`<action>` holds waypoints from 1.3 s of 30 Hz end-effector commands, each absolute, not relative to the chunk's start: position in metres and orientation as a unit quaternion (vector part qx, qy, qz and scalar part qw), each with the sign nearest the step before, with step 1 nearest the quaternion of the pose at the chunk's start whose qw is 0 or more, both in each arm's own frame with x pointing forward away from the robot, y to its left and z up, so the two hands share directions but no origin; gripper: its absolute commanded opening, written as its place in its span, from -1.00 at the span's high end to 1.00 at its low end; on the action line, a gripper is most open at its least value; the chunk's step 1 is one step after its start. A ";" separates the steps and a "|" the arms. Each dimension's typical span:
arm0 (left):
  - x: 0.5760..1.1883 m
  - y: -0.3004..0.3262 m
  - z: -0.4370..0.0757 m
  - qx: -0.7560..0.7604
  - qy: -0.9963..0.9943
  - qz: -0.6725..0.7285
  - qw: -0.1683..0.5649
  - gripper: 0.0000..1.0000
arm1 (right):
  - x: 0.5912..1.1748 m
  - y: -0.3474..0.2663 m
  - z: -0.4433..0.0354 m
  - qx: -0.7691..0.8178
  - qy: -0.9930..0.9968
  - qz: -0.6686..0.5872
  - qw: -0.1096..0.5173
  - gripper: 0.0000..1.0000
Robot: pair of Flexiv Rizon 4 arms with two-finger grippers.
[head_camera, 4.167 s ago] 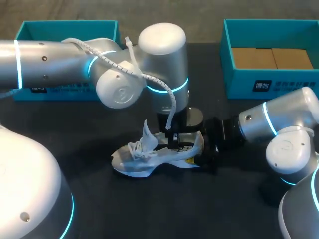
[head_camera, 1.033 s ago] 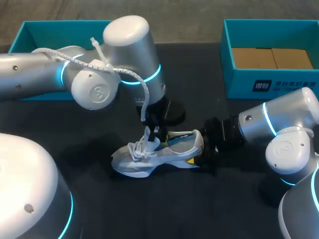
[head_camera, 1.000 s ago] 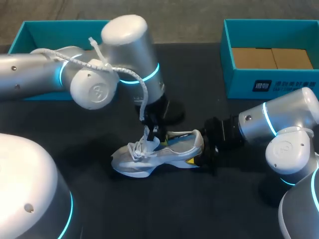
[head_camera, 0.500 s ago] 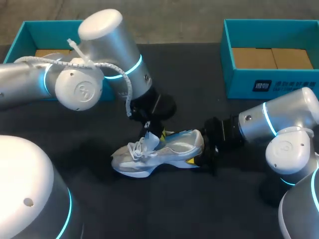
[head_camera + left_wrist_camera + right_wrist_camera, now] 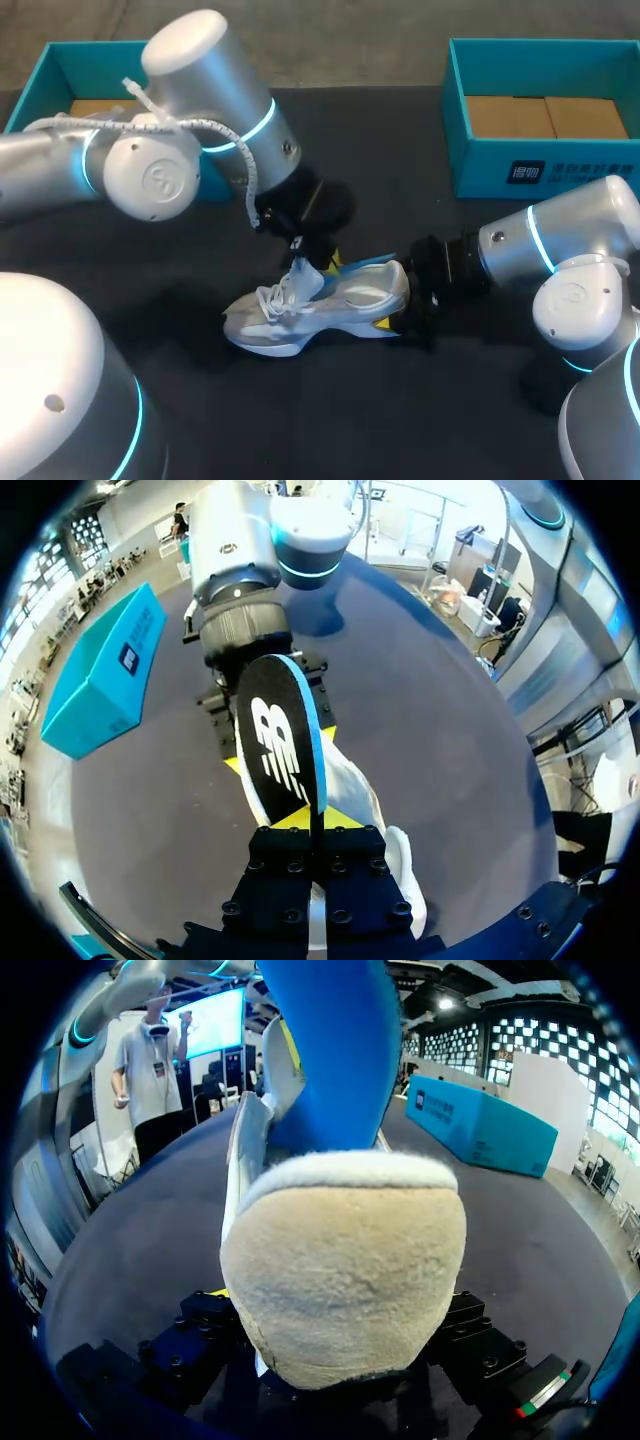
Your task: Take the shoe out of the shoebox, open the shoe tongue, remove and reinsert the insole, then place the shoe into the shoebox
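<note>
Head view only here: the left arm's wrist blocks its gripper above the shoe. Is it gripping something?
Observer: Yes. In the left wrist view the left gripper is shut on the insole, held edge-on, black top face showing.
Operator: And the right gripper at the heel?
Observer: The right wrist view shows the right gripper clamping the shoe by its heel from both sides. The insole's blue face rises behind the collar.
</note>
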State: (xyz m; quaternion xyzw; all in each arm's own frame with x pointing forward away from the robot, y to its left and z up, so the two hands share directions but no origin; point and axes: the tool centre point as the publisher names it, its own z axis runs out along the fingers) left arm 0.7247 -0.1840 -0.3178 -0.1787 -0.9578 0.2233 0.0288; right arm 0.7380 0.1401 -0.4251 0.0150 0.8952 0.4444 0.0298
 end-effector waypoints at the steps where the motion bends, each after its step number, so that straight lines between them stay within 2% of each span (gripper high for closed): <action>1: 0.725 -0.189 -0.314 -0.184 -0.957 0.222 0.028 1.00 | 0.737 0.142 -0.428 0.015 0.896 0.444 0.031 1.00; 23: 0.725 -0.201 -0.310 -0.209 -0.955 0.211 0.028 1.00 | 0.737 0.142 -0.428 0.015 0.896 0.444 0.031 1.00; 24: 0.725 -0.201 -0.310 -0.209 -0.954 0.211 0.028 0.97 | 0.737 0.142 -0.428 0.015 0.896 0.444 0.031 1.00; 25: 0.725 -0.201 -0.310 -0.209 -0.954 0.211 0.028 0.63 | 0.737 0.142 -0.428 0.015 0.896 0.444 0.031 1.00; 26: 0.725 -0.201 -0.310 -0.210 -0.954 0.211 0.028 0.38 | 0.737 0.142 -0.428 0.015 0.896 0.444 0.031 1.00; 27: 0.725 -0.201 -0.310 -0.210 -0.954 0.211 0.029 0.18 | 0.737 0.142 -0.428 0.015 0.896 0.444 0.031 1.00; 30: 0.724 -0.200 -0.310 -0.210 -0.954 0.210 0.029 -0.22 | 0.737 0.142 -0.428 0.015 0.896 0.444 0.031 1.00; 32: 0.724 -0.198 -0.311 -0.210 -0.954 0.210 0.028 -0.24 | 0.737 0.142 -0.428 0.015 0.896 0.444 0.031 1.00; 36: 0.724 -0.194 -0.311 -0.208 -0.955 0.210 0.028 -0.16 | 0.737 0.142 -0.428 0.015 0.896 0.444 0.031 1.00; 39: 0.722 -0.191 -0.309 -0.208 -0.954 0.215 0.025 0.00 | 0.737 0.142 -0.428 0.015 0.896 0.444 0.031 1.00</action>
